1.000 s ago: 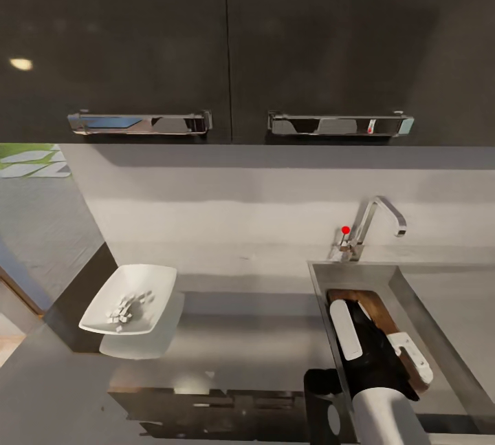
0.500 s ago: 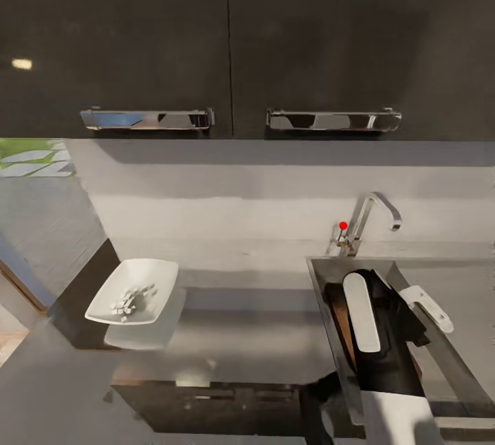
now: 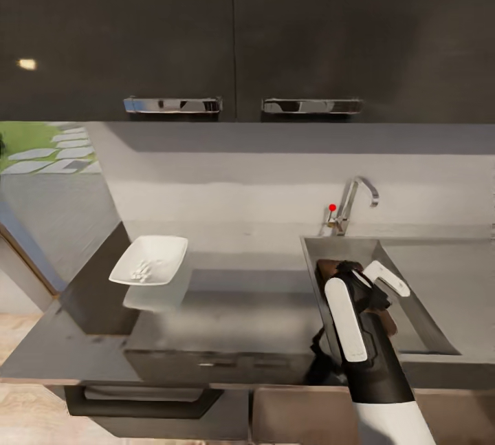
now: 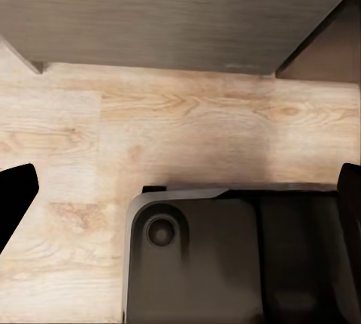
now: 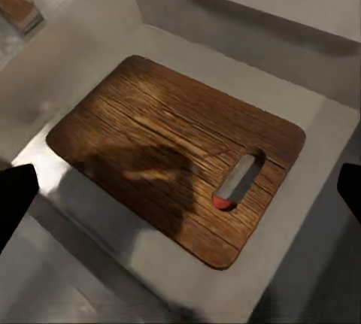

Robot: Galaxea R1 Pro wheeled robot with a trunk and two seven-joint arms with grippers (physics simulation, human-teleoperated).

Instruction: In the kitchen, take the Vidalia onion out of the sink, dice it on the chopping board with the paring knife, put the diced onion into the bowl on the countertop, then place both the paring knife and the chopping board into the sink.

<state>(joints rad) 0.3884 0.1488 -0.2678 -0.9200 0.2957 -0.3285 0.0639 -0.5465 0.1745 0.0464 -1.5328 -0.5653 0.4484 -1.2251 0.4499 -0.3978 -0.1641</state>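
Since a second ago my right pincer [image 3: 380, 285] has lifted off the chopping board [image 5: 177, 151], and my head has drawn back from the countertop [image 3: 227, 321]. Fingers spread, holding nothing, it hangs above the board, which lies flat in the sink [image 5: 316, 211] directly beneath, red showing through its slot. Diced onion [image 3: 143, 269] sits in the bowl [image 3: 165, 252], well off to its left.

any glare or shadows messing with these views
Head view: the glossy countertop mirrors the bowl, and a small light spot glints on the dark cabinets. Right wrist view: a soft shadow falls across the chopping board lying in the sink. Left wrist view: a soft shadow on the wooden floor, no glare.
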